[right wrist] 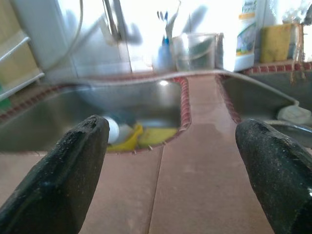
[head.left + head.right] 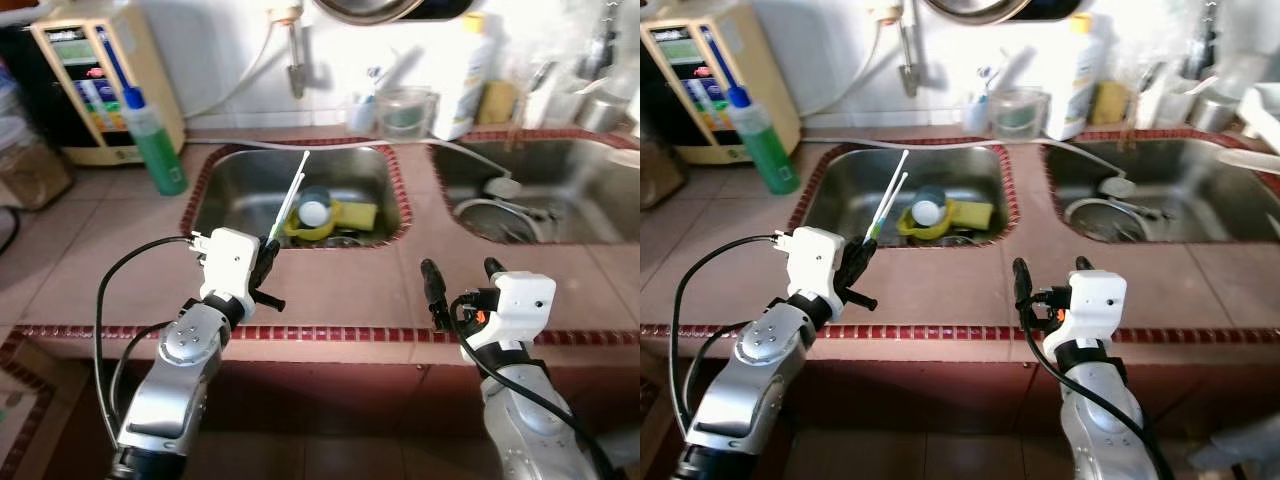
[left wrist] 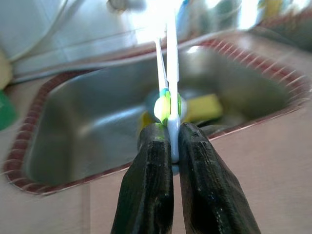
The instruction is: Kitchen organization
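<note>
My left gripper (image 2: pixel 268 262) is shut on two white toothbrushes (image 2: pixel 291 193) with green near the grip; they slant up over the front edge of the left sink (image 2: pixel 230 200). In the left wrist view both handles (image 3: pixel 170 63) stand up from between the pressed fingers (image 3: pixel 151 185). My right gripper (image 2: pixel 460 275) hovers open above the tiled counter (image 2: pixel 340 290) between the two sinks, nothing between its fingers (image 1: pixel 73 165). A clear cup (image 2: pixel 404 110) and a small holder with brushes (image 2: pixel 360 108) stand on the ledge behind the sinks.
The left sink holds a yellow sponge (image 2: pixel 360 214), a yellow dish and a dark cup or bottle with a round white end (image 2: pixel 314 212). A green bottle (image 2: pixel 156 140) and a water appliance (image 2: pixel 95 80) stand at the left. The right sink (image 2: pixel 560 190) holds a hose end; a white detergent bottle (image 2: pixel 462 80) is behind.
</note>
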Controlling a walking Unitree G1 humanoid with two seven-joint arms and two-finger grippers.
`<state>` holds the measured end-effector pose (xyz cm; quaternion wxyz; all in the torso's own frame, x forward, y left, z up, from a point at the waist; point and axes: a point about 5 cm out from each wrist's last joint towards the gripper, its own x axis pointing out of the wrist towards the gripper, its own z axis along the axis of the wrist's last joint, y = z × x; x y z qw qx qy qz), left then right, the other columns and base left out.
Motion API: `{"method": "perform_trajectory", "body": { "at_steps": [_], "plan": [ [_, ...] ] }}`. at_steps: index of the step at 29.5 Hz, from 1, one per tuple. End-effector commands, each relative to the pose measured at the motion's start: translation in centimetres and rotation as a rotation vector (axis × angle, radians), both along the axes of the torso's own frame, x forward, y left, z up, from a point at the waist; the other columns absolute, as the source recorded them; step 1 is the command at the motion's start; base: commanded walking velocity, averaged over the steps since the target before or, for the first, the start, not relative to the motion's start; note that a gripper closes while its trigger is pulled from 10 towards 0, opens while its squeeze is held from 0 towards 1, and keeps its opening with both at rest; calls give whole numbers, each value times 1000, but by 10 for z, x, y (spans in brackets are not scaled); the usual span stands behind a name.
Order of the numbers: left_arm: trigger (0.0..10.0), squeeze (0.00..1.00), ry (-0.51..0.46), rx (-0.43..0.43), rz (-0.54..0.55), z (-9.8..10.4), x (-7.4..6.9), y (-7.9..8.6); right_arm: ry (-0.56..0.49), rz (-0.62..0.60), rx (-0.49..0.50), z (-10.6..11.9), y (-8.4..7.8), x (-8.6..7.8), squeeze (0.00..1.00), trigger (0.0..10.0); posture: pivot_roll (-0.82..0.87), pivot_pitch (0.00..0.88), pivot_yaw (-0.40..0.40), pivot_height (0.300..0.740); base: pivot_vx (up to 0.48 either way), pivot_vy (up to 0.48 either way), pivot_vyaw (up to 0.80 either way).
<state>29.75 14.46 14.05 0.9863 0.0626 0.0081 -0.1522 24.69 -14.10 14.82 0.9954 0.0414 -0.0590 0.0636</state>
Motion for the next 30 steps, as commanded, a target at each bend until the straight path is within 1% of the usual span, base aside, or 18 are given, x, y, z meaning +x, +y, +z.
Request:
{"method": "perform_trajectory", "body": {
  "at_steps": [1, 25, 27, 30],
  "plan": [
    [10000, 0, -29, -14, -31, 7, 1, -10, 7, -26, -17, 0, -9, -1, 0, 10000, -137, 68, 74, 740, 326, 0, 0],
    [10000, 0, -24, -23, -49, 6, -1, -13, 14, -28, -16, -1, -9, -3, 0, 10000, -144, 68, 75, 740, 349, 0, 0],
    [10000, 0, -27, -23, -54, 7, -1, -14, 14, -27, -17, -1, -9, -3, 0, 10000, -146, 66, 74, 740, 262, 0, 0],
    [10000, 0, -31, -27, -63, 7, -1, -15, 12, -24, -21, 0, -10, -3, 0, 10000, -147, 65, 74, 740, 0, 0, 0]
  ]
}}
